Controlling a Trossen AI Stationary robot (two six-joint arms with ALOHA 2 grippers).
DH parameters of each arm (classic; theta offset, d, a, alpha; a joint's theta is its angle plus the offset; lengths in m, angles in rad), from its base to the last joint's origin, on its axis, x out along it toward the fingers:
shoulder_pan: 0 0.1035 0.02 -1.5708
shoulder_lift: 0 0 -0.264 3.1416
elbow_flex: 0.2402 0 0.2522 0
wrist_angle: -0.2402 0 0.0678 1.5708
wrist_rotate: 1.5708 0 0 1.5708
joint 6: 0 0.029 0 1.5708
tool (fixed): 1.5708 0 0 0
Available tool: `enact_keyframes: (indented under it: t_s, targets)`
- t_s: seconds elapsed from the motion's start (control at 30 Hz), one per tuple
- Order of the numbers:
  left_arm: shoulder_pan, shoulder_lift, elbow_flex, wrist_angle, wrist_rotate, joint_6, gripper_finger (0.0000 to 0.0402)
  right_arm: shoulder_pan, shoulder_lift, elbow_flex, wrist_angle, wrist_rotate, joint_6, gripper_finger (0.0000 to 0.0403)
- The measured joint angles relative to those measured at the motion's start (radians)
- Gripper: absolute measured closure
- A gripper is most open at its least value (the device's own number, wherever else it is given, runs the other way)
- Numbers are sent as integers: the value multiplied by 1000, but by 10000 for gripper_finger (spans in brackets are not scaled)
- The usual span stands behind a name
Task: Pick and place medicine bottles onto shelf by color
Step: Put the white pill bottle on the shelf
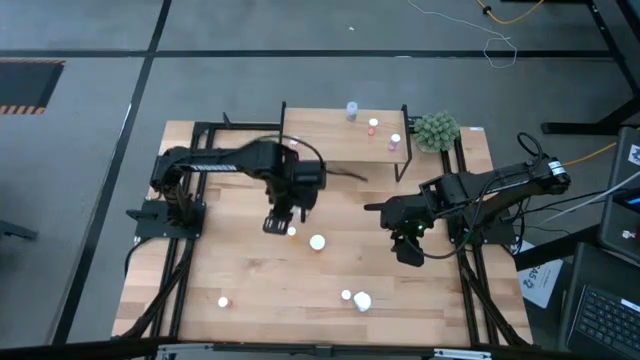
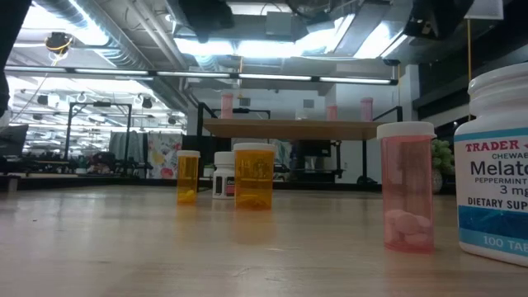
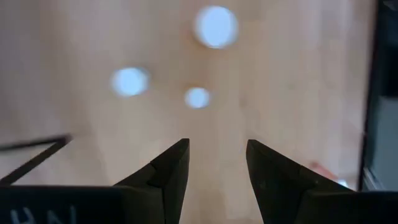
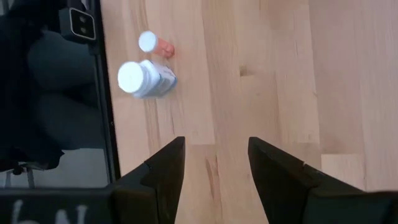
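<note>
The shelf (image 1: 322,146) stands at the table's far middle, with a bluish-grey bottle (image 1: 351,110) and three pink bottles (image 1: 373,126) (image 1: 395,142) on it. It also shows in the low view (image 2: 297,129). Three bottles (image 1: 291,231) (image 1: 317,242) stand upright at mid-table. One bottle (image 1: 223,301) stands near the front left. A small pink one (image 1: 346,296) and a large white one (image 1: 362,301) stand at the front. My left gripper (image 1: 275,222) is open and empty, pointing down just left of the mid-table bottles. My right gripper (image 1: 405,248) is open and empty over bare wood.
A small green plant (image 1: 437,130) stands right of the shelf. Black frame rails (image 1: 180,270) (image 1: 470,280) run along both table sides. The low view shows orange bottles (image 2: 254,176) (image 2: 188,177), a pink bottle (image 2: 407,186) and the large white bottle (image 2: 499,165) up close.
</note>
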Motion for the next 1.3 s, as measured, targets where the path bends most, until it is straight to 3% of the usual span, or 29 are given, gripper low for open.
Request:
enact_keyframes:
  t_s: [0.1, 0.47, 0.77, 1.3]
  targets:
    - [-17, 1, -99, 104, 10, 60, 246, 0, 0, 0, 16, 0, -1, 224]
    - [-11, 1, -373, 449, -166, 88, 246, 0, 0, 0, 19, 0, -3, 224]
    - [63, 1, -447, 488, -171, 70, 247, 0, 0, 0, 20, 74, -3, 224]
    - [105, 1, -448, 531, -170, 147, 247, 0, 0, 0, 20, 76, -1, 224]
